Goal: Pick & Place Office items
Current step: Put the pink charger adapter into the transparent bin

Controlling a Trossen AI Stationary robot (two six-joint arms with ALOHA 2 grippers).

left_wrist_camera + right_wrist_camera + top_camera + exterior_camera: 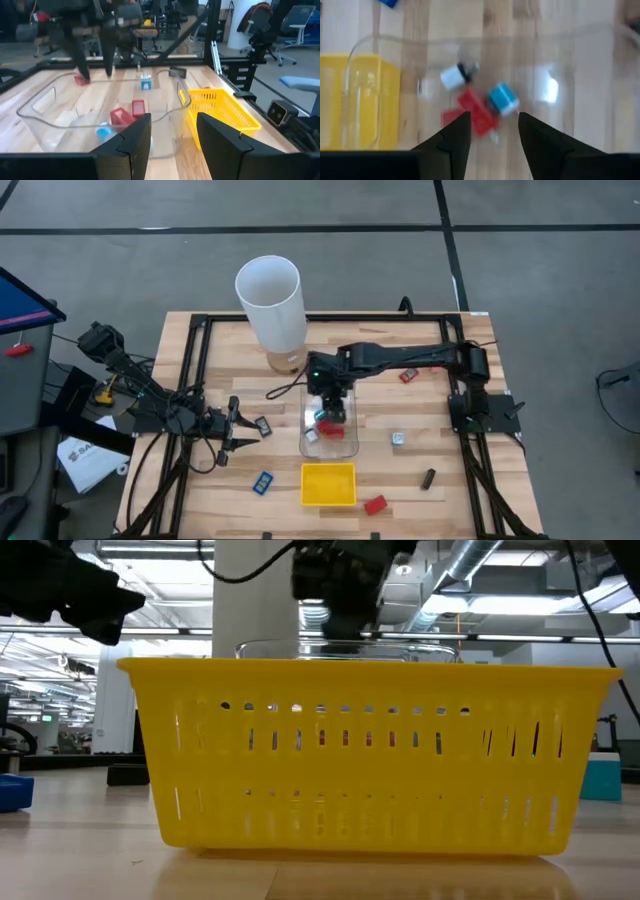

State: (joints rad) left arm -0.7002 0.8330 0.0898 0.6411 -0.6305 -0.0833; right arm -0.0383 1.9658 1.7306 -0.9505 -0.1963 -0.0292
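Wooden tabletop (450, 490) on grey floor; right gripper (335, 416) spread over clear bin (346, 448), left gripper (236, 432) spread.

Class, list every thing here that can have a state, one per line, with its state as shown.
Right pincer: open, empty, above the clear bin.
Left pincer: open, empty, beside the bin.
Clear bin: upright, holding red, blue and white pieces.
Yellow tray: upright, looks empty.
White cylinder: standing upright, top open.
Red piece: loose on the table.
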